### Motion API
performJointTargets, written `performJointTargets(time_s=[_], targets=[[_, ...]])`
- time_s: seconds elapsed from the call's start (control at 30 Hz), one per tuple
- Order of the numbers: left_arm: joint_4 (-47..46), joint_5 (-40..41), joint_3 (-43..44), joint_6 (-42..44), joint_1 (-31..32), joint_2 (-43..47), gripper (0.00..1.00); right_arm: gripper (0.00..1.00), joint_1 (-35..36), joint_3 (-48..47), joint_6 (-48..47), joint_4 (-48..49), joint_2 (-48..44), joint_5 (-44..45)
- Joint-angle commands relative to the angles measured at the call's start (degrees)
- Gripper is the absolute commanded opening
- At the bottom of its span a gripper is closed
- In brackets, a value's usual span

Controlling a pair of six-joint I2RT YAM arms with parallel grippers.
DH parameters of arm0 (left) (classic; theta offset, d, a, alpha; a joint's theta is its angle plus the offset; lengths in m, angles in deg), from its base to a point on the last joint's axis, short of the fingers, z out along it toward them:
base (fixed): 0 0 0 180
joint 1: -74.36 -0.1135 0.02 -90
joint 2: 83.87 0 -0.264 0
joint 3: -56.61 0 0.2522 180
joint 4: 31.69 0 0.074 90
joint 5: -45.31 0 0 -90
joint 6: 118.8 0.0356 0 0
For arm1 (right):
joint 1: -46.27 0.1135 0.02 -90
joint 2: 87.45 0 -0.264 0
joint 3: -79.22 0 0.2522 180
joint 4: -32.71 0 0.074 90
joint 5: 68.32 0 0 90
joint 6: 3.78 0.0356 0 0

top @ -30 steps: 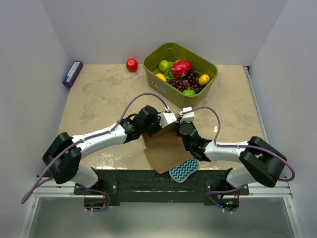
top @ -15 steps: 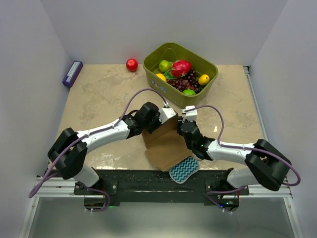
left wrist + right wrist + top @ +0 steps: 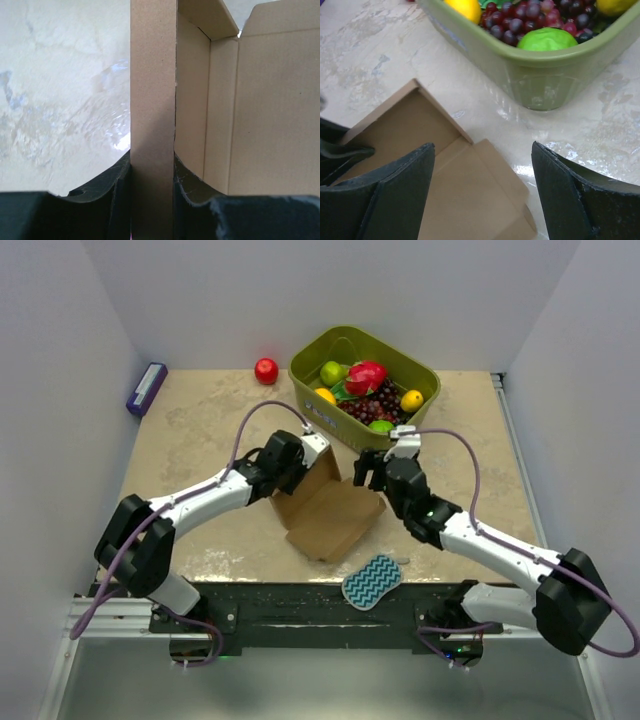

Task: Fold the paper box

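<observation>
The paper box (image 3: 335, 515) is a plain brown cardboard blank lying half opened on the table in front of the arms. One side panel stands upright at its far left corner. My left gripper (image 3: 303, 466) is shut on that upright panel; in the left wrist view the panel edge (image 3: 152, 100) fills the gap between both fingers of the left gripper (image 3: 152, 172). My right gripper (image 3: 368, 472) hangs open just right of the box's far edge and touches nothing. In the right wrist view the right gripper (image 3: 482, 165) spreads wide above the box floor (image 3: 415, 125) and a loose flap (image 3: 495, 170).
A green basket (image 3: 308, 352) of fruit stands behind the box, close ahead of the right gripper, its wall (image 3: 530, 75) crossing the upper part of the right wrist view. A teal zigzag sponge (image 3: 371, 580) lies at the near edge. A red apple (image 3: 266, 371) and a purple block (image 3: 146, 388) sit at the far left.
The right gripper has opened, let go of the box and risen. The left gripper has kept its hold and moved left and away, taking the box with it.
</observation>
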Motion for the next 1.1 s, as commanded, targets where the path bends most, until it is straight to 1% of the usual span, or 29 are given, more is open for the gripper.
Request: performJointTargets(time_s=[0.0, 0.03, 0.07, 0.13, 0.17, 0.23, 0.27, 0.33, 0.5, 0.67, 0.8, 0.87, 0.9, 1.0, 1.07], targets=[[0.6, -0.3, 1.2, -7.3, -6.6, 2.8, 0.15, 0.81, -11.3, -4.8, 8.1, -8.3, -0.9, -17.0], [0.2, -3.1, 0.5, -8.0, -8.1, 3.7, 0.16, 0.81, -12.7, -5.5, 8.9, -8.7, -1.1, -19.4], [-1.0, -4.6, 0.0, -10.1, -11.1, 4.6, 0.16, 0.81, -13.6, -5.9, 9.2, -9.9, -1.4, -21.5], [-1.9, -8.0, -1.7, -12.8, -13.8, 6.8, 0.17, 0.81, -14.5, -6.7, 10.3, -11.3, -2.5, -25.0], [-2.4, -8.4, -2.1, -13.4, -15.8, 7.3, 0.17, 0.81, -14.6, -6.7, 10.8, -12.6, -3.1, -25.9], [-2.4, -9.8, -2.8, -14.7, -17.5, 8.2, 0.17, 0.81, -14.6, -5.3, 13.2, -12.1, -4.5, -28.9], [-3.0, -10.4, -3.2, -15.3, -18.8, 8.4, 0.17, 0.81, -14.6, -4.7, 14.2, -11.9, -4.7, -28.9], [-3.6, -11.4, -3.8, -16.3, -19.8, 9.3, 0.17, 0.8, -14.5, -2.5, 15.9, -11.7, -4.7, -30.3], [-4.1, -11.7, -4.0, -16.7, -20.8, 9.8, 0.17, 0.72, -14.2, 1.3, 19.1, -3.5, -3.9, -37.2], [-4.2, -11.4, -4.1, -16.8, -20.8, 10.0, 0.17, 0.69, -11.0, -2.4, 17.2, -4.5, 0.2, -36.1], [-4.2, -11.4, -4.1, -16.8, -20.8, 10.1, 0.17, 0.69, -7.9, -3.4, 17.7, -3.0, 2.2, -33.7], [-4.7, -11.9, -4.2, -16.8, -20.8, 10.3, 0.17, 0.68, -7.1, -4.3, 17.7, -3.1, 4.1, -33.4], [-4.8, -12.5, -4.4, -16.9, -20.8, 10.5, 0.17, 0.67, -5.9, -5.4, 17.5, -3.2, 6.5, -33.5], [-5.3, -13.0, -4.8, -17.1, -20.8, 11.0, 0.17, 0.65, -3.5, -7.5, 17.1, -3.3, 9.8, -33.0], [-5.4, -13.4, -4.8, -17.2, -20.8, 11.2, 0.17, 0.63, -2.8, -8.4, 16.9, -3.8, 12.5, -31.8]])
